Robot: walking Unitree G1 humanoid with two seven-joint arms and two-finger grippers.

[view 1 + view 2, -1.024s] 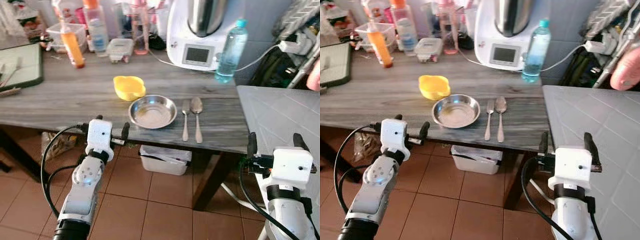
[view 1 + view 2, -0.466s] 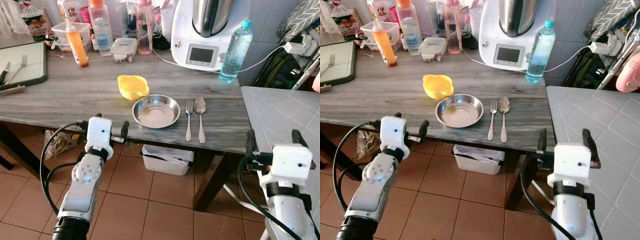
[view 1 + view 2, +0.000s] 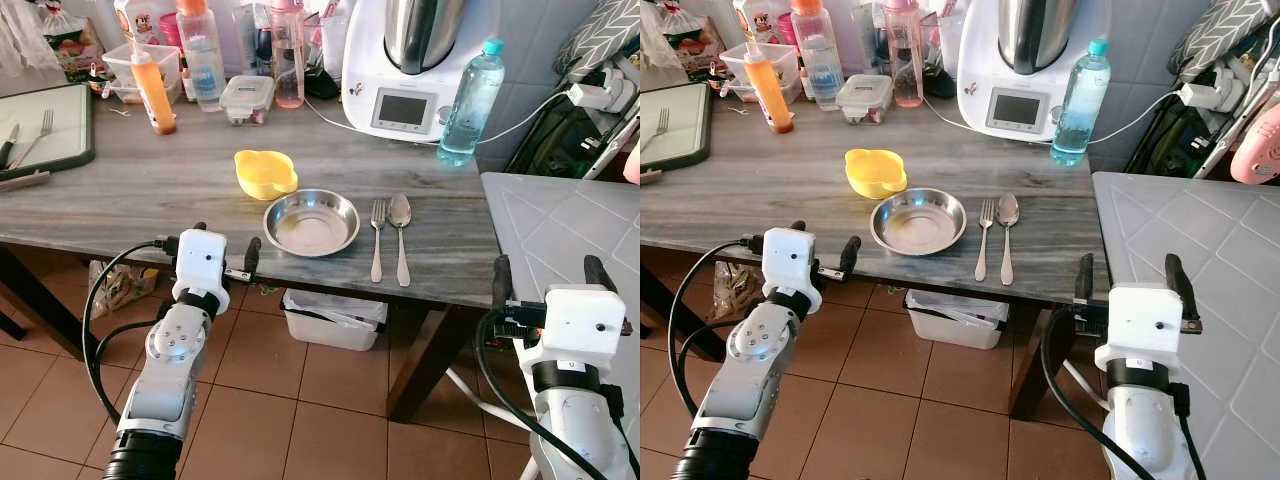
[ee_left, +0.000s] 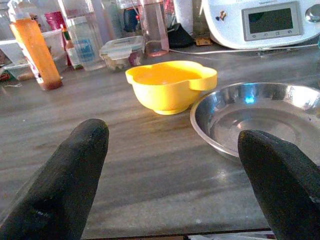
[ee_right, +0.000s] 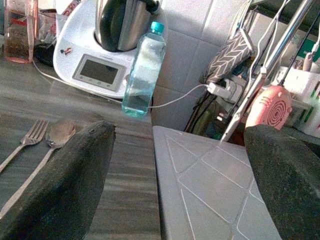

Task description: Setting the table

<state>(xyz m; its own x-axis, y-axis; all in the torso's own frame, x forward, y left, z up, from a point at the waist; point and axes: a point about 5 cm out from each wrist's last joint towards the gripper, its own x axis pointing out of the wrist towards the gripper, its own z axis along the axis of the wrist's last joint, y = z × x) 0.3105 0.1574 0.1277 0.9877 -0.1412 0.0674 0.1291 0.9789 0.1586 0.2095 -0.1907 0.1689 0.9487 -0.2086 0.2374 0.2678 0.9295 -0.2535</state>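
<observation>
Both end effectors are held empty above the worktop's (image 3: 120, 200) front edge, fingers spread: the left end effector (image 3: 222, 257) near the steel bowl (image 3: 311, 222), the right end effector (image 3: 548, 280) beside a grey tiled surface (image 3: 560, 230). Fork (image 3: 377, 238) and spoon (image 3: 400, 236) lie side by side right of the steel bowl; a yellow bowl (image 3: 264, 173) sits behind it. Terracotta floor tiles (image 3: 320, 400) lie below.

Fork (image 3: 984, 238) & spoon (image 3: 1006, 236) (beside bowl (image 3: 918, 221)).
</observation>
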